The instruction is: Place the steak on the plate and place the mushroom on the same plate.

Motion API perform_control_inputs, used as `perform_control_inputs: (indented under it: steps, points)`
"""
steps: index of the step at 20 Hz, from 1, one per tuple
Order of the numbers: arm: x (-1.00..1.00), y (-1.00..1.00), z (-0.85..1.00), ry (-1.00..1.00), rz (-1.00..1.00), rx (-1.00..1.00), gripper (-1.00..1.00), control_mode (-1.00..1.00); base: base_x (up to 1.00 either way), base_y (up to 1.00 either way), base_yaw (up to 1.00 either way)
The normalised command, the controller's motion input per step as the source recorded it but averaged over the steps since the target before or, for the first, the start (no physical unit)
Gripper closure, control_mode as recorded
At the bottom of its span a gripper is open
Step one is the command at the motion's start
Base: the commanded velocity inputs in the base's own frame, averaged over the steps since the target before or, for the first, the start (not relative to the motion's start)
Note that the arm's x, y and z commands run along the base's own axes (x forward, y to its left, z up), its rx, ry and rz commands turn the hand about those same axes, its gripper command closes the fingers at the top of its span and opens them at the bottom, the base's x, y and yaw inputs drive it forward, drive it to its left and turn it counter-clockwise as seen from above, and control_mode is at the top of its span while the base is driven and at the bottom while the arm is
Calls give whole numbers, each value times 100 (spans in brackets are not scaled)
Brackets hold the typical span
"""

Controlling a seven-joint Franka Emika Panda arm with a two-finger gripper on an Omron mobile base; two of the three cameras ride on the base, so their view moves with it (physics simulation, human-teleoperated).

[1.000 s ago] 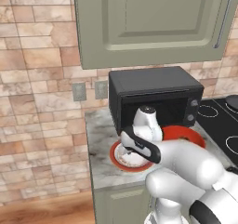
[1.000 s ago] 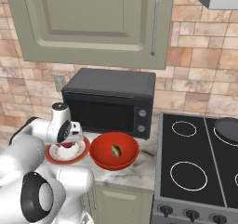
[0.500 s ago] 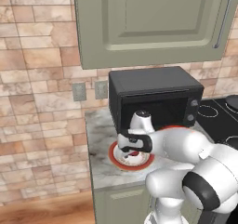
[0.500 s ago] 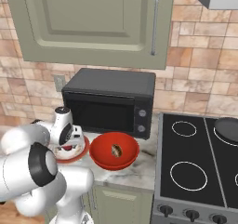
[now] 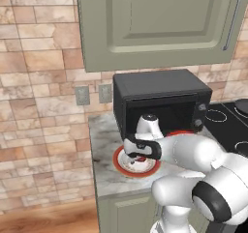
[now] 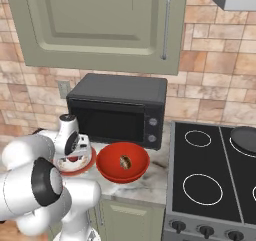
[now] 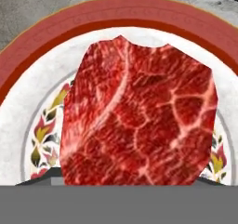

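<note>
The steak, a red marbled slab, hangs close under the hand camera and hides the fingertips. My gripper is shut on it, low over the middle of the plate. This white plate has a red-orange rim and sits on the counter in front of the microwave. From the right, the gripper stands over the plate with a bit of red steak beneath it. The tan mushroom lies in the red bowl, right of the plate.
A black microwave stands right behind the plate. The stovetop lies to the right with a dark pan at its back. Cabinet doors hang overhead. The marble counter ends just left of the plate.
The hand has shifted slightly left and lower over the plate with the steak, and the forearm has swung up beside it. The mushroom and bowl have stayed put.
</note>
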Motion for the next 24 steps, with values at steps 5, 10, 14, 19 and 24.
perform_control_inputs:
  steps: [5, 10, 14, 19, 24]
  points:
    - [-81, -36, 22, -10, 0, 0, -100, -100, 0, 0, 0]
    - [-55, -12, 18, -9, -1, 0, -100, -100, 0, 0, 0]
    - [-70, -31, 48, -6, -1, 0, -100, -100, 0, 0, 0]
    - [-82, -71, 58, -5, -3, 1, -100, -100, 0, 0, 0]
    - [-35, -94, 63, 0, -12, 0, -100, -100, 0, 0, 0]
